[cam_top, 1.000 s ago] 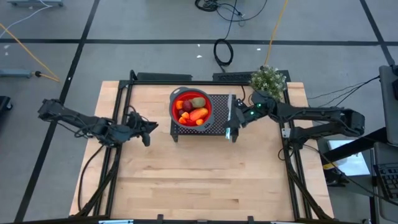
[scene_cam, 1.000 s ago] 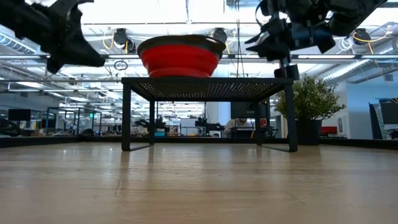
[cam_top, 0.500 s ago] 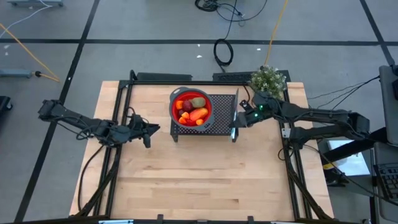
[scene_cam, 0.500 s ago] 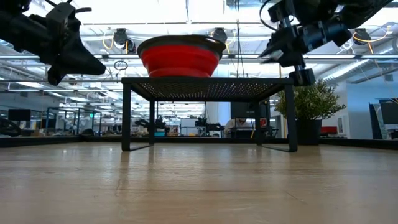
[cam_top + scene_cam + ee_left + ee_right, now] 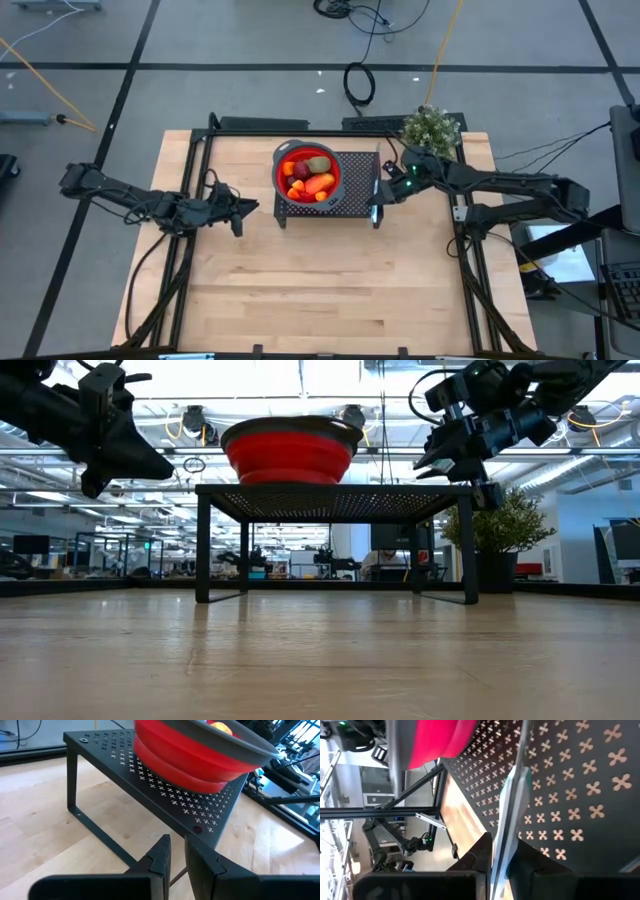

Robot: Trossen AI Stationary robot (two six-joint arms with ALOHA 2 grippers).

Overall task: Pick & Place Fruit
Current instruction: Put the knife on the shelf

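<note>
Resting crosswise in bowl [image 5: 281, 160]: fruit [image 5: 319, 184]

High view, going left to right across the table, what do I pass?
Left end effector → red bowl of fruit on the black rack → knife held by the right end effector → potted plant.

You are looking at a light wooden table [image 5: 330, 280] standing on a grey floor [image 5: 240, 40] crossed by dark lines, with black cables [image 5: 358, 82] lying on it. A small potted plant [image 5: 431, 127] sits at the table's far edge. Behind, an open hall shows bright ceiling lights [image 5: 300, 375] and distant desks [image 5: 110, 555].
</note>
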